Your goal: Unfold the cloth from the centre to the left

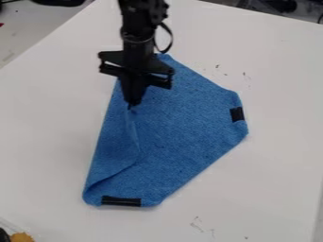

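Claw (131, 103) pinched together on the blue cloth (183, 123) — I see a crease running from its tips toward the near black strip (121, 201).

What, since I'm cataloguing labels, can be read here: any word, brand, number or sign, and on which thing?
None can be read.
The two black rectangular patches on the blue fabric cloth show no legible text.
The small dark marks on the white tabletop form no readable words.
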Robot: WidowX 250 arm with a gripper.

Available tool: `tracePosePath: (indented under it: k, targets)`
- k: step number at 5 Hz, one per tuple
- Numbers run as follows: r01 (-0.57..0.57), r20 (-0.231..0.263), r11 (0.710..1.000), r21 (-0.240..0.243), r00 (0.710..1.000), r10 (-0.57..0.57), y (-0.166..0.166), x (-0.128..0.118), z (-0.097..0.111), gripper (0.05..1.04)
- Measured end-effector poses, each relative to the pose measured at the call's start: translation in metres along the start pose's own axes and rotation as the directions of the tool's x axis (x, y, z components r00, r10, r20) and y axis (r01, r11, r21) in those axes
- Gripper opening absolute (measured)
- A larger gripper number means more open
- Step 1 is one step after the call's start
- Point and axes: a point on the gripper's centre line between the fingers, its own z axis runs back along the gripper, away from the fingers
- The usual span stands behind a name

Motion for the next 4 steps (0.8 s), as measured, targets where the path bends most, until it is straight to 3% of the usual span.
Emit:
tracePosePath:
  k: [1,4]
  targets:
    - [-0.043,-0.024,0.999,-0.006,0.999,0.043,0.031,-0.018,-0.018,0.068]
    - [-0.118,-0.016,0.991,-0.06,0.993,0.117,0.097,-0.05,-0.051,0.068]
